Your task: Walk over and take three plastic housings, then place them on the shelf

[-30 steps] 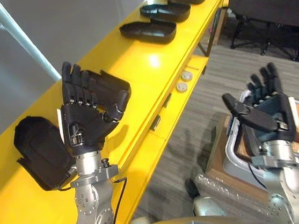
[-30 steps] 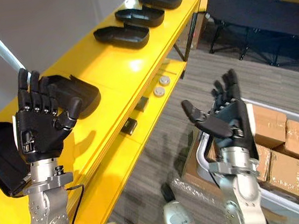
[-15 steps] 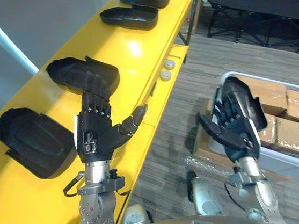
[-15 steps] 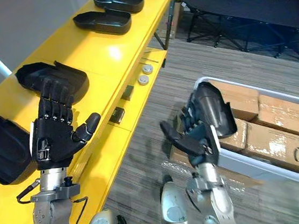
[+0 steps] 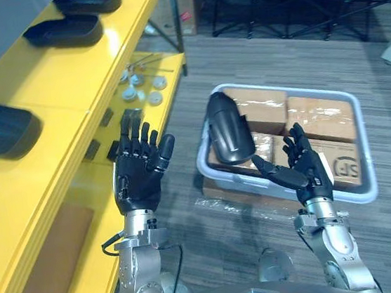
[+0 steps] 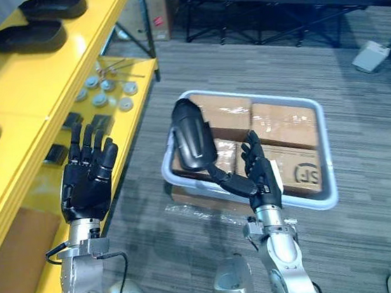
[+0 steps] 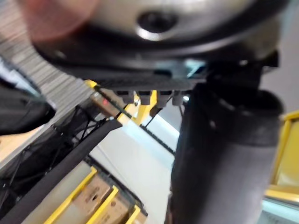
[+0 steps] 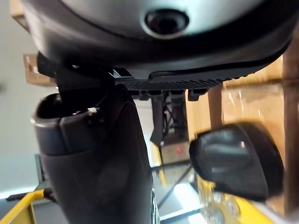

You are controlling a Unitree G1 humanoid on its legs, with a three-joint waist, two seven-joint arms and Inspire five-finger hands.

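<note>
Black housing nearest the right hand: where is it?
Left eye view: the housing lies at the left end of the grey bin, on cardboard boxes, beyond the right hand.

housing [image 5: 227,129]: black, glossy, lying in grey bin [image 5: 365,155] | shelf housings [image 5: 62,32]: black, lying on yellow shelf [image 5: 53,78]
</note>
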